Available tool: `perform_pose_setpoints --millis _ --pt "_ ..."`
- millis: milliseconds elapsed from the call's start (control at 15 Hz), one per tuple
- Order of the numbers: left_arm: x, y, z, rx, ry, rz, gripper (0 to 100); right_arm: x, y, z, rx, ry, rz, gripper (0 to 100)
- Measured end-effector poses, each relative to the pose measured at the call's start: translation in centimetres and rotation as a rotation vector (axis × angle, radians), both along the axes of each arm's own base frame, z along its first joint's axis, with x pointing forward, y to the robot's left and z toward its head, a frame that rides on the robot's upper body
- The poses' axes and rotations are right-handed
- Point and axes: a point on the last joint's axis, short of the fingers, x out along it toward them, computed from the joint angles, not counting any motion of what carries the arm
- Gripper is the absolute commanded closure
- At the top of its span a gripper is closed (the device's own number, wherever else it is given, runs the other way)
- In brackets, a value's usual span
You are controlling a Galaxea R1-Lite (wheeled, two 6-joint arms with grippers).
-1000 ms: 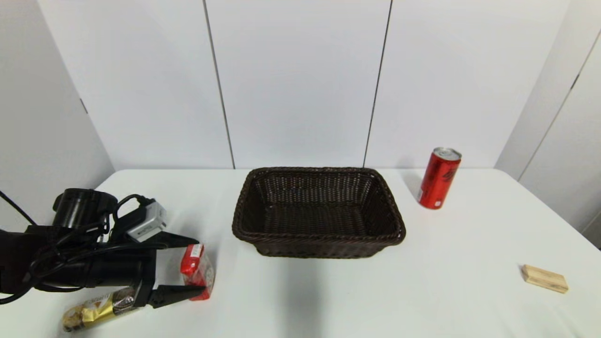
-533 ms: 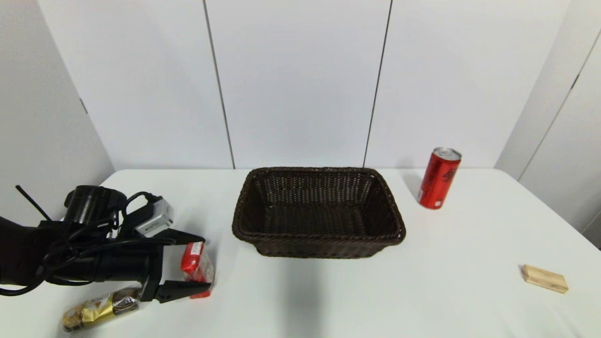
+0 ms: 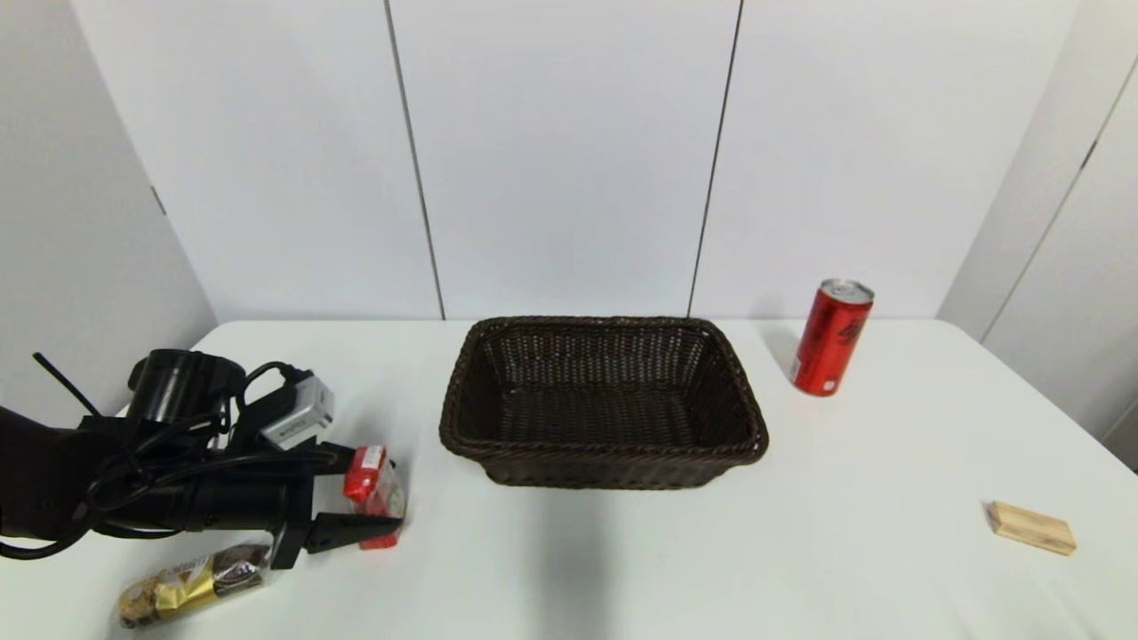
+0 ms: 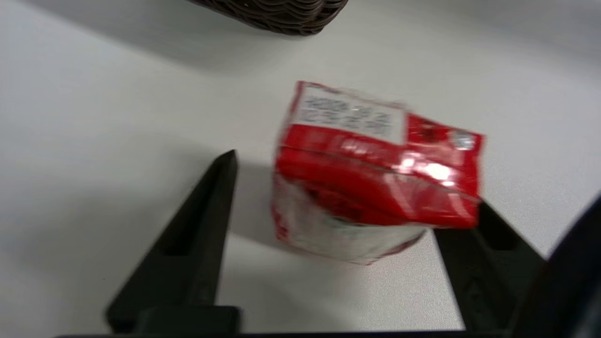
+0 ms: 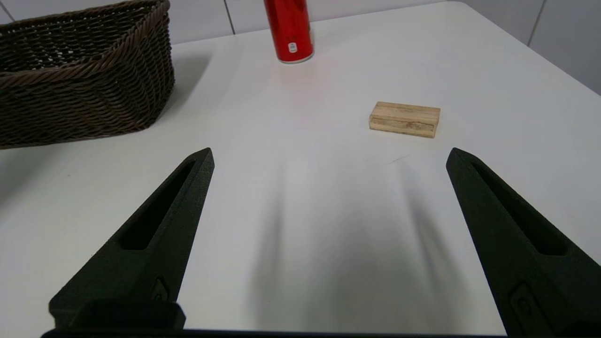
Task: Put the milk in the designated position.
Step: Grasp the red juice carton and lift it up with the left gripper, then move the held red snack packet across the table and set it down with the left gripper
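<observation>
Left gripper [image 3: 364, 500] narrows around the milk [image 3: 373, 493] since the earlier frame, one finger touching, the other just off. Milk sits near-left on the table [image 3: 889, 462], left of the basket [image 3: 601, 400]. Right gripper [image 5: 328, 197] spread, idle. Grasp unfinished; move and placement remain.

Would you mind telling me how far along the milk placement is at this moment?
Done: the left gripper has reached the milk and straddles it. In hand: the grasp; in the left wrist view one finger touches the carton while a gap remains at the other, so the grip isn't closed. Left: lifting, carrying and placing. The right gripper hangs open near the wooden block.
</observation>
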Motion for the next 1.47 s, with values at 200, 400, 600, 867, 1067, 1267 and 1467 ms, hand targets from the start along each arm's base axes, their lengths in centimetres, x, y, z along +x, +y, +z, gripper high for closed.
perform_pose_setpoints --millis 200,400,600,867,1067,1267,1467 --pt "0.0 0.0 0.1 -0.001 -0.007 0.002 100 0.0 0.0 0.0 0.0 0.0 0.0 0" --pt "-0.2 0.0 0.1 -0.001 -0.003 0.004 100 0.0 0.0 0.0 0.0 0.0 0.0 0" --pt "-0.7 0.1 0.2 -0.002 -0.002 0.007 100 0.0 0.0 0.0 0.0 0.0 0.0 0" --pt "-1.9 0.2 2.0 -0.02 -0.034 0.036 100 0.0 0.0 0.0 0.0 0.0 0.0 0" --pt "-3.3 0.3 5.3 -0.043 -0.096 0.113 100 0.0 0.0 0.0 0.0 0.0 0.0 0" --pt "-4.6 0.0 9.0 -0.062 -0.216 0.144 100 0.0 0.0 0.0 0.0 0.0 0.0 0" --pt "-5.8 -2.3 11.2 -0.108 -0.27 0.042 100 0.0 0.0 0.0 0.0 0.0 0.0 0"
